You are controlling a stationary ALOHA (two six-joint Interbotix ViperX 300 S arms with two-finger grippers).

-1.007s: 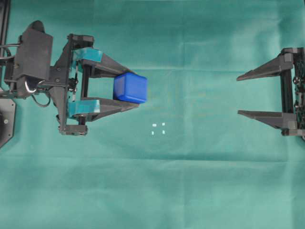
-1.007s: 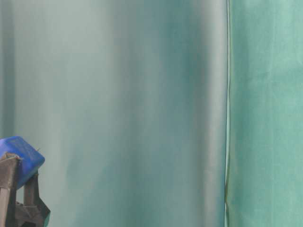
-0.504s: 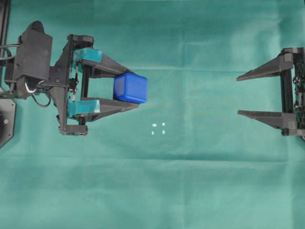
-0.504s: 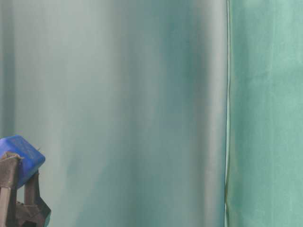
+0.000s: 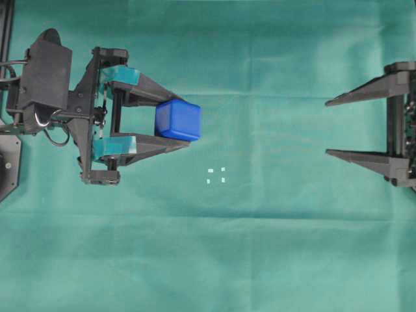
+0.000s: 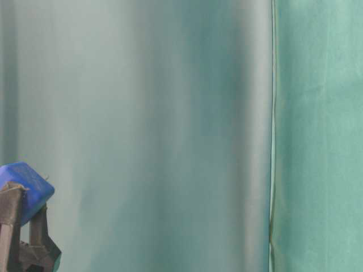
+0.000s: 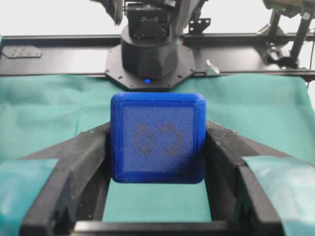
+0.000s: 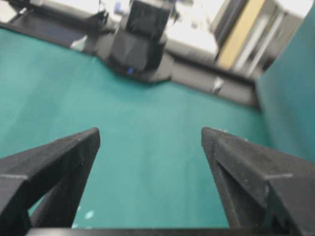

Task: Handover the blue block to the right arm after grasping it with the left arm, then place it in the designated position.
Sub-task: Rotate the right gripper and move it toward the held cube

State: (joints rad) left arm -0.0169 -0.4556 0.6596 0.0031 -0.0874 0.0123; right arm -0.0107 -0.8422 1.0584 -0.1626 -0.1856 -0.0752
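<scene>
My left gripper (image 5: 182, 122), its fingers wrapped in teal tape, is shut on the blue block (image 5: 178, 120) left of centre, high above the green cloth. In the left wrist view the blue block (image 7: 157, 143) sits squeezed between both black fingers, its marked face toward the camera and cloth showing beneath it. The table-level view catches the blue block (image 6: 25, 182) at the lower left. The designated position (image 5: 216, 175), tiny white marks, lies below and right of the block. My right gripper (image 5: 327, 128) stands open and empty at the far right, facing left, as the right wrist view shows (image 8: 150, 132).
Green cloth (image 5: 260, 247) covers the table. The right arm's black base (image 7: 147, 54) and a black frame rail (image 7: 256, 46) stand at the far end in the left wrist view. A green curtain (image 6: 317, 136) fills the table-level view.
The right gripper has shifted slightly to the right and its upper finger sits a little higher. The left gripper and the block have not moved.
</scene>
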